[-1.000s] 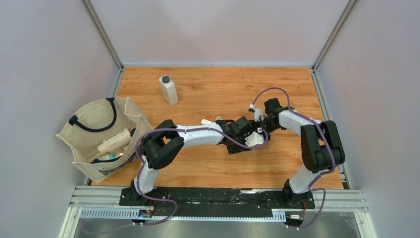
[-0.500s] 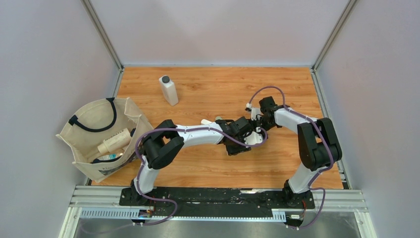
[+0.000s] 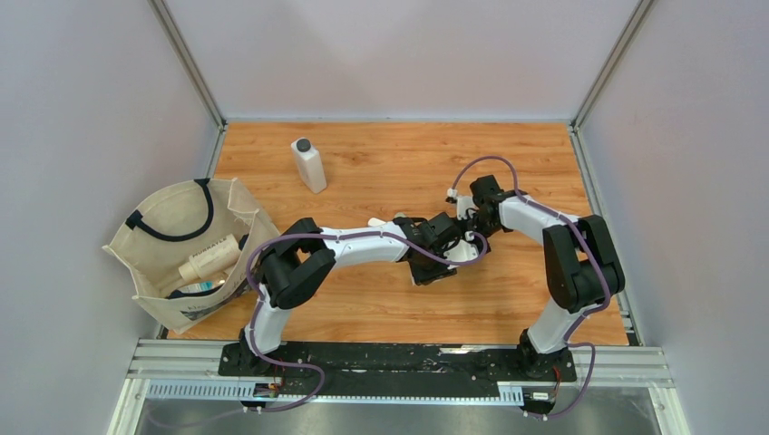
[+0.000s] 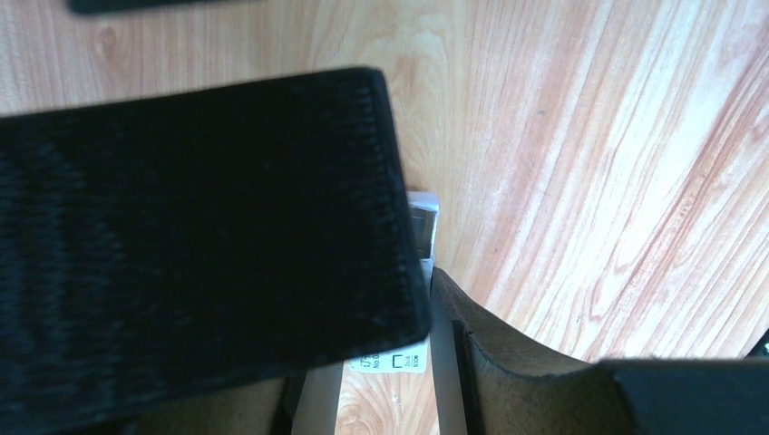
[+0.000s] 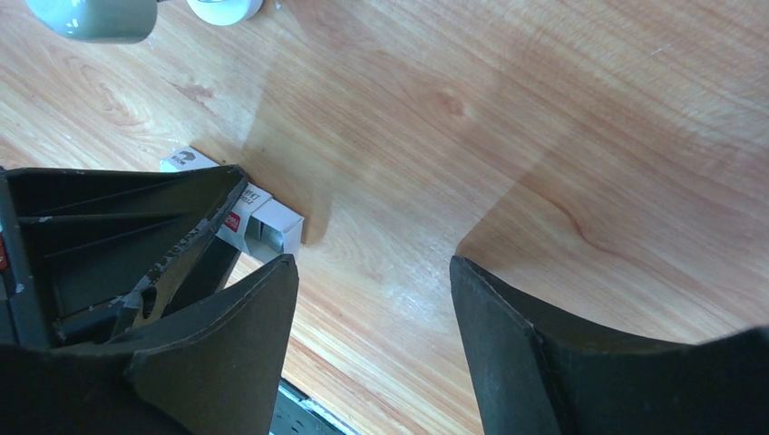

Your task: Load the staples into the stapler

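Observation:
The staples box (image 5: 263,222) is small and white with a red mark. It lies on the wooden table with its open end showing grey staples. My left gripper (image 3: 442,241) is shut on it, and its dark fingers (image 5: 172,240) clamp the box's sides. In the left wrist view the box label (image 4: 397,361) shows beside my right-hand finger (image 4: 508,362), and a blurred black part hides the left half. My right gripper (image 5: 372,263) is open and empty, its left fingertip just in front of the box's open end. A dark flat shape (image 3: 433,274) lies by the left gripper; I cannot tell if it is the stapler.
A pale green rounded thing (image 5: 91,14) and a white round thing (image 5: 222,9) lie just behind the grippers. A white bottle (image 3: 308,165) stands at the back left. A canvas bag (image 3: 154,227) holding bottles sits at the table's left edge.
My right gripper has hardly moved and is still close to the left gripper and the box. The left arm has hardly moved.

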Controlling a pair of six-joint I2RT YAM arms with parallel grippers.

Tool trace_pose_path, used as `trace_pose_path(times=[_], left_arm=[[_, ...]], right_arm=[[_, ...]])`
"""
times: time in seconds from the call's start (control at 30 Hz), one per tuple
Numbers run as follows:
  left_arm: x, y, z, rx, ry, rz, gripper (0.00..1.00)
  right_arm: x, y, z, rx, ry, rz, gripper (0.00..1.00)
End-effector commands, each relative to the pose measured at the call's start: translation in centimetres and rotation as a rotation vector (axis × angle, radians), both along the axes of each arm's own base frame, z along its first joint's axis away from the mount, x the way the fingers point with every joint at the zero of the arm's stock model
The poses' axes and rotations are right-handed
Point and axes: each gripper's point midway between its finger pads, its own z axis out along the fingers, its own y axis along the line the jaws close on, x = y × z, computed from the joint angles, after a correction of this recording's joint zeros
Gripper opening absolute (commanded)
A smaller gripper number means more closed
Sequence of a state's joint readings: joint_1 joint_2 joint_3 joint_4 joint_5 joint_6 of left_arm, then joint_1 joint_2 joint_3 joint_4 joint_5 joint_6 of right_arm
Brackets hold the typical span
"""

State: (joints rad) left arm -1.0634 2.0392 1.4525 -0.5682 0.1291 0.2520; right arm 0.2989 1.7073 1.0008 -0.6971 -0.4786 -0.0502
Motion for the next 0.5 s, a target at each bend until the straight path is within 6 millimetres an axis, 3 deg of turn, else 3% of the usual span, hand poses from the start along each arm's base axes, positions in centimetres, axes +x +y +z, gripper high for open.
trace_pose_path(times=[0.0, 0.47], left_arm=[[0.4, -3.4, 1.4, -0.125, -0.023, -0.018, 0.44], [0.8, -3.6, 5.2, -0.196, -0.072, -0.023, 0.43]], right_arm=[[-0.8, 2.0, 0.7, 0.12, 0.019, 0.052, 0.73], [-1.1, 1.3, 2.2, 0.349, 0.142, -0.025, 0.69]])
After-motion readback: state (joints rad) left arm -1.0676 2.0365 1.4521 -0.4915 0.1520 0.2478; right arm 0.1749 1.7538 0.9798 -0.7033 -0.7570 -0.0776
